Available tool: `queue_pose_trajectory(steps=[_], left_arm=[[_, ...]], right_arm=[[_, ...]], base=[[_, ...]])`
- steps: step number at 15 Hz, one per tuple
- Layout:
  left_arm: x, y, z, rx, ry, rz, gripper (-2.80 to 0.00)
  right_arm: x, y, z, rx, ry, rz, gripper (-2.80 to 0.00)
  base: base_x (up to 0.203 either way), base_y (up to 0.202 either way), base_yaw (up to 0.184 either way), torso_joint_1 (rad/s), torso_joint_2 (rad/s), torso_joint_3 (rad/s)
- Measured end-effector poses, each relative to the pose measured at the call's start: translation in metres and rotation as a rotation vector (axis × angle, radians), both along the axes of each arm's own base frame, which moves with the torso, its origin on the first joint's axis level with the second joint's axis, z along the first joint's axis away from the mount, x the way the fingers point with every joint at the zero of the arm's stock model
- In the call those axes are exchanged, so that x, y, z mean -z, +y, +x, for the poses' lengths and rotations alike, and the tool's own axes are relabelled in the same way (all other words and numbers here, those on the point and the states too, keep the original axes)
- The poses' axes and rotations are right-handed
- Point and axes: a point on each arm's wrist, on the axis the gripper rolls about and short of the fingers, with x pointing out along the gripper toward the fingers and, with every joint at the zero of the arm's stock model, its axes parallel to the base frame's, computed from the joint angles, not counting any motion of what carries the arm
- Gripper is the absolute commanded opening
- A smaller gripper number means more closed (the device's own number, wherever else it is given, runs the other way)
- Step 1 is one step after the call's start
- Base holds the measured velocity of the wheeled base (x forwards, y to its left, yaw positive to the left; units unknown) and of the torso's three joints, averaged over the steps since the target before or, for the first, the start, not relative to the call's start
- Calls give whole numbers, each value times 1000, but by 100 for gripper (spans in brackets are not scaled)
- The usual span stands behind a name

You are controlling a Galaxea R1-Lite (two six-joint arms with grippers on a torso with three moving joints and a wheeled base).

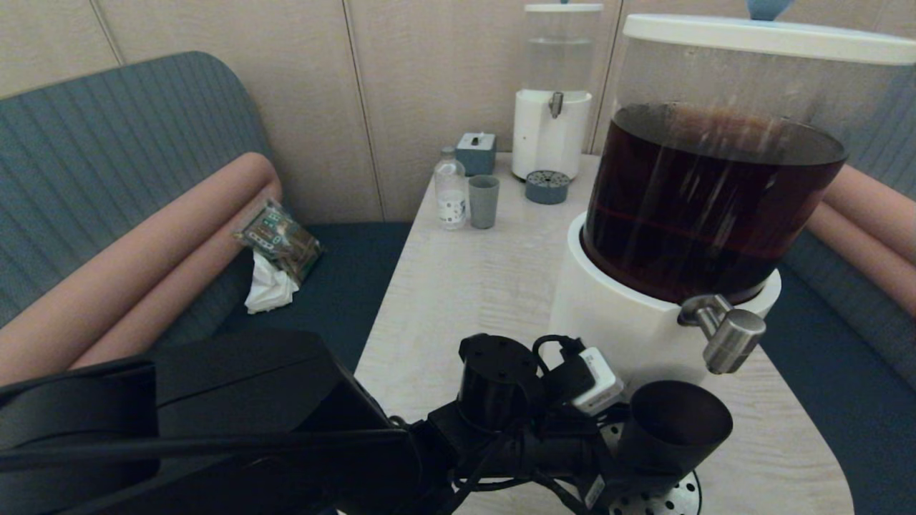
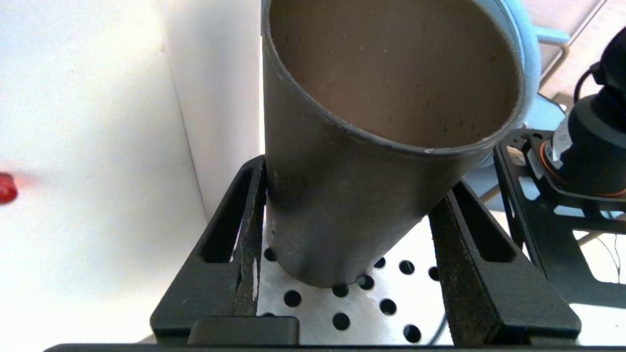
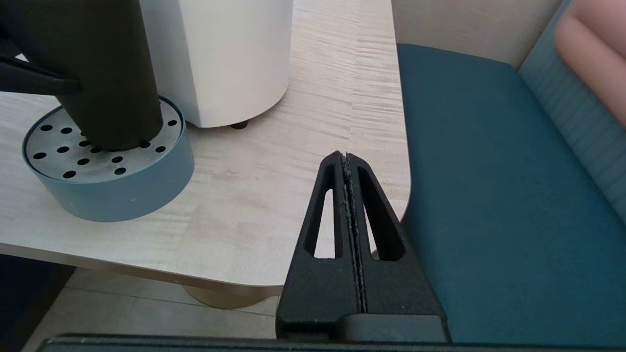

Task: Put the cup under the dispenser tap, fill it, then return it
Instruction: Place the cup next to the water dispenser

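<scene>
The black cup (image 1: 673,429) stands on the round perforated drip tray (image 1: 669,497), its base on the steel plate and its body leaning a little. The steel dispenser tap (image 1: 726,336) juts from the big brown-liquid dispenser (image 1: 708,200), just above and slightly beyond the cup's rim. My left gripper (image 2: 354,181) is shut on the cup (image 2: 342,210), one finger against each side. I see no liquid in the cup. My right gripper (image 3: 346,159) is shut with nothing in it, low by the table's near right corner, apart from the cup (image 3: 112,88).
At the table's far end stand a grey-blue tumbler (image 1: 484,202), a small bottle (image 1: 451,189), a clear-liquid dispenser (image 1: 554,93) with its own drip tray (image 1: 547,187), and a small box (image 1: 476,152). A snack packet (image 1: 279,239) lies on the left bench. Blue seat cushions flank the table.
</scene>
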Motion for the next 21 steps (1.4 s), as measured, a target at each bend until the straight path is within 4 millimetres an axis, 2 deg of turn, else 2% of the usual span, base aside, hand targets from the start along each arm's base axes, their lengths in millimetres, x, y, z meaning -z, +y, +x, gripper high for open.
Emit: queue_pose_trajectory(steps=[5,12,21], left_arm=[[-11,4,-3,-11,-43,-54,-280],[-12,16,-10,-28,-33,-51,-280],[-25,27,-11,-219,1,-83,-280]], right_arm=[[0,0,0,0,0,0,-280],[0,0,0,0,0,0,-280],[0,0,0,1,0,0,-280]], base=[[0,0,0,0,0,0],[0,0,0,0,0,0],[0,0,0,0,0,0]])
